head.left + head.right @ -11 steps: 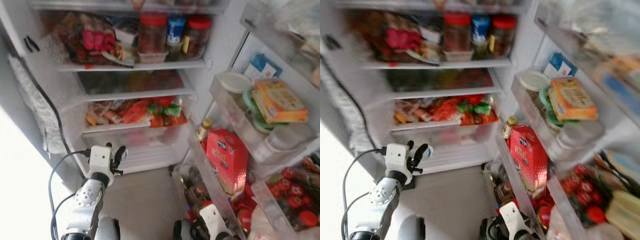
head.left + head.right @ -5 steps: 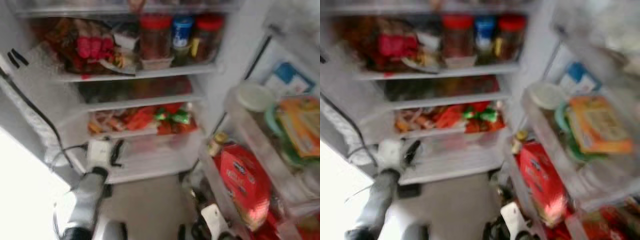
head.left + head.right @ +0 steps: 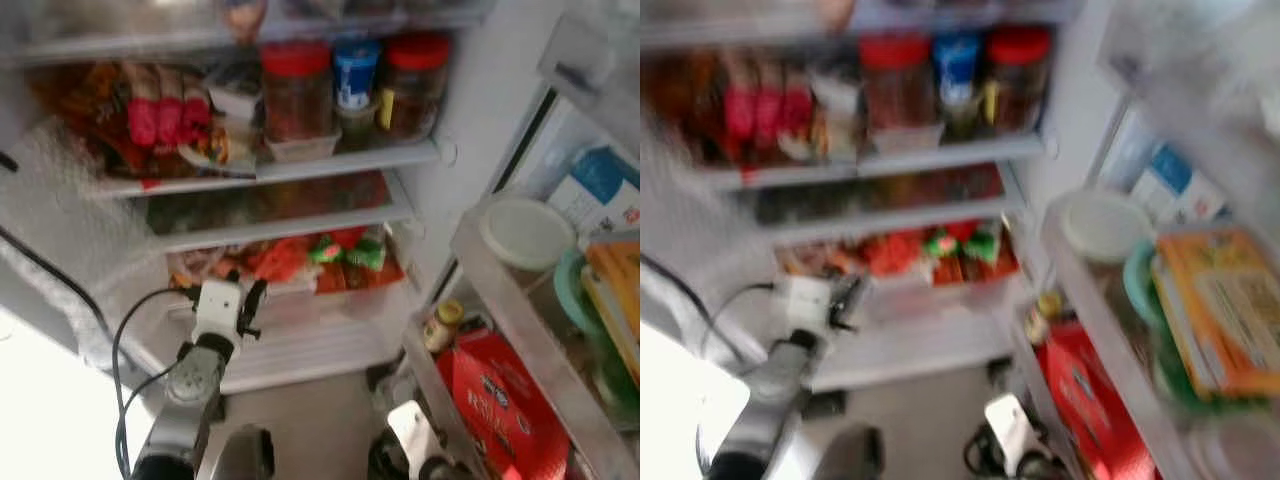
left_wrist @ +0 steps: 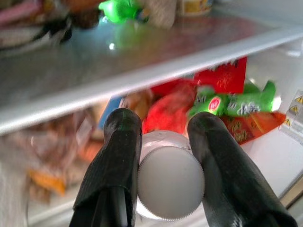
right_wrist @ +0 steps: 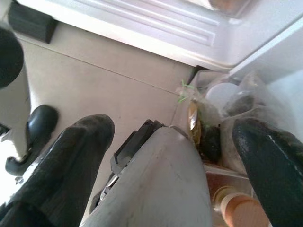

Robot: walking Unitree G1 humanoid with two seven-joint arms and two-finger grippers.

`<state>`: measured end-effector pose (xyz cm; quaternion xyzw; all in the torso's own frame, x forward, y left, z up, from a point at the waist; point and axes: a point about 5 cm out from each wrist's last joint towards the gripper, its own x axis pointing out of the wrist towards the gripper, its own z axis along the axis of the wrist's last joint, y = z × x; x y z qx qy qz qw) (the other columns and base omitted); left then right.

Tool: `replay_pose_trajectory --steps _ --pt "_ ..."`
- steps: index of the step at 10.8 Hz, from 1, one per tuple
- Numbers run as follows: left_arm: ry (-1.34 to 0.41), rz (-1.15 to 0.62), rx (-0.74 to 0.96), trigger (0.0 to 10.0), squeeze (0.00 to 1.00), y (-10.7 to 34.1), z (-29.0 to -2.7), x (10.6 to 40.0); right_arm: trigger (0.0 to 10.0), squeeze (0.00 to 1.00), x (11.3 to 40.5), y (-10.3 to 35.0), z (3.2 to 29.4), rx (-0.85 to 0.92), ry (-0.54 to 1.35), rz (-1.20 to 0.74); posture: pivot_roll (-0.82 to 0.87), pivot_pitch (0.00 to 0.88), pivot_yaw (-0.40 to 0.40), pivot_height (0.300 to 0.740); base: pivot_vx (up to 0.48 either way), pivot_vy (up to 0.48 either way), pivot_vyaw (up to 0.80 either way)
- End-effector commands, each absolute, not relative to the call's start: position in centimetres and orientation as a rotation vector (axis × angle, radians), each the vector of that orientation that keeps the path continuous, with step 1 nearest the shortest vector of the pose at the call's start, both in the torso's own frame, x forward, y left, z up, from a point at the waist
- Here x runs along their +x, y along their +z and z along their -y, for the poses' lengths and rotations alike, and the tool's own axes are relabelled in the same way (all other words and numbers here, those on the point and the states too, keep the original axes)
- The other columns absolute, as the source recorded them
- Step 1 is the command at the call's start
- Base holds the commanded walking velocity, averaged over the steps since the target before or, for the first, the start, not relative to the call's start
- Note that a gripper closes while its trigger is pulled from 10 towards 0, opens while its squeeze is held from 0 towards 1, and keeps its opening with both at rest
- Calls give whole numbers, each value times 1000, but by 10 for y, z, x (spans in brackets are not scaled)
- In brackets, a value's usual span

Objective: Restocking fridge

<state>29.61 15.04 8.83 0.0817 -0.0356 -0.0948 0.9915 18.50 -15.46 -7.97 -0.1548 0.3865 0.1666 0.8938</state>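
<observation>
Fridge open; shelves and door racks well stocked.

Left end effector (image 4: pixel 163 189) is pinched on a bottle (image 4: pixel 170 182) by its white ribbed cap; the cap faces the wrist camera, so the bottle's long axis is judged to run straight ahead between the fingers (image 4: pixel 113 165), toward the fridge interior. In the head view the left end effector (image 3: pixel 235 310) is held up in front of the lower compartment, just before the drawer (image 3: pixel 300 300) with red and green packets (image 3: pixel 340 250). A glass shelf (image 4: pixel 142 71) is seen just above the line of the fingers, the packets directly beyond the bottle.

Right end effector (image 5: pixel 175 156) is spread wide and empty, hanging low over the floor (image 5: pixel 94 85) beside the door's bottom rack. The left arm is clearly the nearer one to the shelves.

Coming move, as judged: a straight push forward and slightly up, onto free space below the glass shelf.

Against the picture a second ago: the head camera has swung, so the whole view is shifted; the left end effector is now closer to the drawer front.
</observation>
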Motion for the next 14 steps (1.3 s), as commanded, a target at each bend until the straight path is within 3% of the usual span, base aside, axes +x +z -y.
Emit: replay_pose_trajectory --steps 1,2,6,8,10,12,14 --pt "-158 131 237 10000 0 101 -162 297 10000 0 151 -96 171 -321 308 -956 26 175 -43 634 304 0 0" --pt "-118 211 341 10000 0 116 -165 300 10000 0 150 -97 170 -321 313 -959 28 175 -44 634 0 0 0" --pt "-88 320 460 10000 0 136 -166 303 10000 0 148 -97 167 -316 323 -959 25 180 -41 634 0 0 0" --pt "-147 418 748 10000 0 155 -160 301 10000 0 148 -98 166 -312 326 -962 25 179 -39 634 0 0 0" --pt "-358 347 989 10000 0 123 -158 303 10000 0 149 -97 165 -310 327 -958 21 178 -38 634 0 0 0" --pt "-339 307 1073 10000 0 111 -163 317 10000 0 148 -98 166 -309 326 -959 13 178 -44 634 0 0 0" --pt "-244 378 1109 10000 0 125 -167 327 10000 0 144 -99 167 -307 321 -965 10 185 -47 634 0 0 0"
